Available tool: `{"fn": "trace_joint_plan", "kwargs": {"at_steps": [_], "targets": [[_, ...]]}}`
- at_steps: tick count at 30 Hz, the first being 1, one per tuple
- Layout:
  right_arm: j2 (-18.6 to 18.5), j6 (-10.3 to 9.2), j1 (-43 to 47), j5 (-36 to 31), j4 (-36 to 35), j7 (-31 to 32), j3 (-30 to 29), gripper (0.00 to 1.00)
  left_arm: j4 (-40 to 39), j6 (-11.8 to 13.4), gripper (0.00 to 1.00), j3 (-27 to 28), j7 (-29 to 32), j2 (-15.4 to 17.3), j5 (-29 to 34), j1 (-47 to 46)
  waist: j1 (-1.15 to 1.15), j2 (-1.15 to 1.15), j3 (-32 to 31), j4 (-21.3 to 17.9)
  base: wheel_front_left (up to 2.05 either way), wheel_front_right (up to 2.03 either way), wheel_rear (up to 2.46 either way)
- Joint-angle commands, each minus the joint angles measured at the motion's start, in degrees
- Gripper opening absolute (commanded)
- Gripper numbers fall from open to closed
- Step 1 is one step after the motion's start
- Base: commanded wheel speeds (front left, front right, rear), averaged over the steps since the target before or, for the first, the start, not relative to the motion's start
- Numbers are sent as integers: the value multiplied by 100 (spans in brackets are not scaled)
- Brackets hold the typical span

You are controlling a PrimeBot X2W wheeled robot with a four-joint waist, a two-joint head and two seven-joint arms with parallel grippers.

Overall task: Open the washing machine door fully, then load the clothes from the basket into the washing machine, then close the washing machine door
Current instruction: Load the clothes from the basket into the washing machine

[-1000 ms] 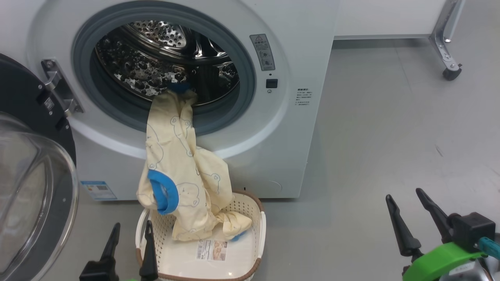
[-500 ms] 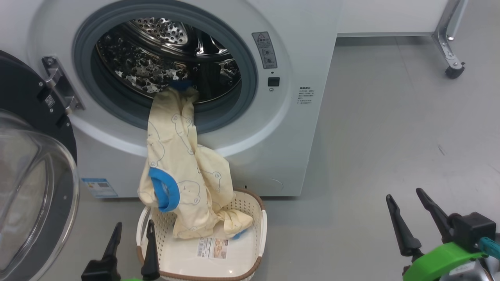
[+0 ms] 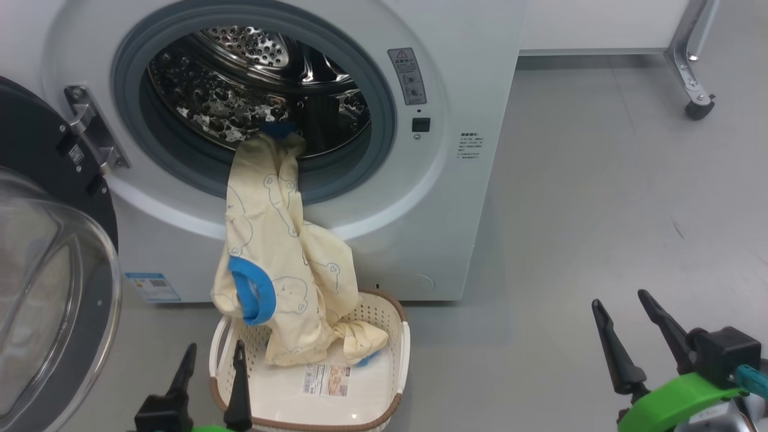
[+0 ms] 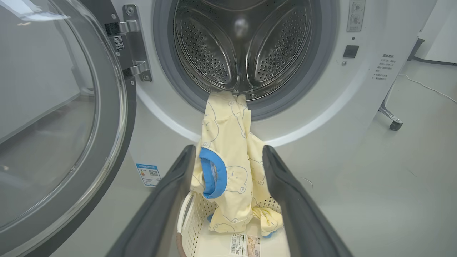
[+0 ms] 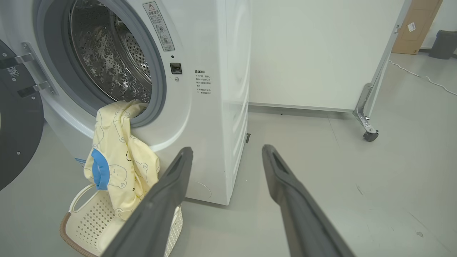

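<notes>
We see a smooth grey floor (image 3: 600, 210), a white panel (image 5: 314, 53) on a metal leg (image 5: 365, 103) with a caster (image 5: 370, 136), and a wooden door (image 5: 416, 26) beyond.

pale yellow clothes (image 3: 282, 240) with blue bear outlines, cream basket (image 3: 399, 360)

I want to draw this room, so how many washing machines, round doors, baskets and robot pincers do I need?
Washing machine: 1
Washing machine door: 1
Basket: 1
Pincers: 2, the left pincer and the right pincer, both open
Total: 5
</notes>
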Motion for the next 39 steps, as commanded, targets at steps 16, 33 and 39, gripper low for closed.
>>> {"fn": "trace_joint_plan", "kwargs": {"at_steps": [16, 33, 39], "targets": [[-87, 1, -516, 64, -203, -135, 299, 100, 1404, -500, 100, -83, 881, -83, -351, -1356, 0, 0, 724, -281, 0, 0, 0], [-87, 1, -1461, 212, -37, -457, 625, 100, 4037, -1217, 100, 162, 1124, -52, -937, -3455, 0, 0, 2345, -1037, 0, 0, 0], [-87, 1, -1731, 351, 136, -631, 782, 100, 4721, -1346, 100, 364, 1111, 113, -1169, -4002, 0, 0, 2782, -1332, 0, 0, 0]]}}
